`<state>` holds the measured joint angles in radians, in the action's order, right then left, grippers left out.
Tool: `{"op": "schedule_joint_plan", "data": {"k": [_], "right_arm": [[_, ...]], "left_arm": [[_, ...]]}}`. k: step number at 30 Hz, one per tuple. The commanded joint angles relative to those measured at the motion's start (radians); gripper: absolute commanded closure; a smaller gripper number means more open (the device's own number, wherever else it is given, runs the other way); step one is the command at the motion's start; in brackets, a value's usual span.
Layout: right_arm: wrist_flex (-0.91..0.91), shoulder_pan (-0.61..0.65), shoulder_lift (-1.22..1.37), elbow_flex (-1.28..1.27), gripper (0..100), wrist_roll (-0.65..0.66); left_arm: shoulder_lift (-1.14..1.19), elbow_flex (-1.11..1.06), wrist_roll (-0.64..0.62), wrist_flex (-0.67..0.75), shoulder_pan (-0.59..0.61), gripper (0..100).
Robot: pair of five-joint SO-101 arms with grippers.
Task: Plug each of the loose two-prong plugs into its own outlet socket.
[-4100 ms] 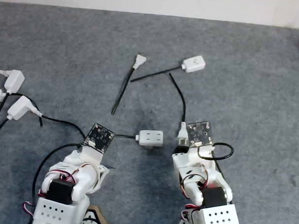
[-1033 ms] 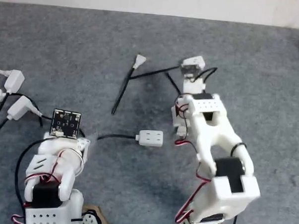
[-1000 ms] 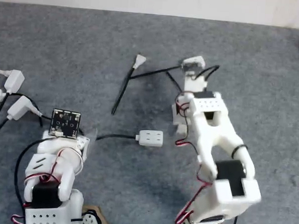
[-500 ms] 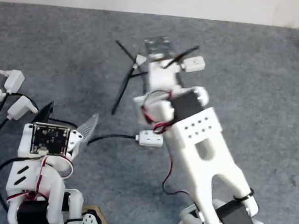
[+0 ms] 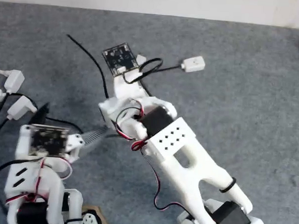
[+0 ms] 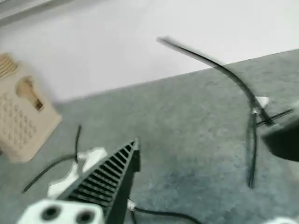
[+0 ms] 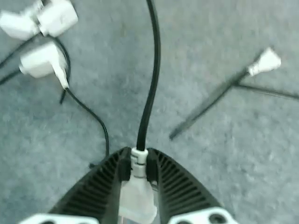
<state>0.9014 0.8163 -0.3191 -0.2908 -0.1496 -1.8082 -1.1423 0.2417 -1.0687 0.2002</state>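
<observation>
Right wrist view: plug (image 7: 136, 189) sits lengthwise between the right fingers (image 7: 170, 184), clamped tight, cord (image 7: 152, 70) end pointing straight out. Left fingers (image 5: 94, 136) are spread wide apart.

Overhead view looking down, wrist views low over carpet (image 5: 249, 96), both showing loose plug (image 7: 265, 61)

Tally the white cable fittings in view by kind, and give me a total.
Two-prong plugs: 2, the held plug in the right gripper and the loose plug lying free
Outlet socket: 1
White adapters: 3
Total: 6
</observation>
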Motion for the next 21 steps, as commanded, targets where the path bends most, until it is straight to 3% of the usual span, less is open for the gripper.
{"op": "schedule_joint_plan", "data": {"k": [1, 6, 14, 21], "right_arm": [[-0.068, -0.056, -0.021, 0.002, 99.2, -0.068], [-0.065, -0.065, -0.031, 0.004, 99.2, -0.089], [0.177, -0.039, -0.199, 0.008, 99.2, -0.091], [0.239, -0.019, -0.317, -0.013, 99.2, -0.084]], "left_arm": [[0.005, 0.004, 0.020, 0.006, -0.002, 45], [0.005, -0.079, 0.021, 0.021, -0.059, 45], [0.005, -0.275, 0.018, 0.229, -0.058, 45], [-0.004, -0.278, 0.017, 0.245, -0.062, 49]]}}
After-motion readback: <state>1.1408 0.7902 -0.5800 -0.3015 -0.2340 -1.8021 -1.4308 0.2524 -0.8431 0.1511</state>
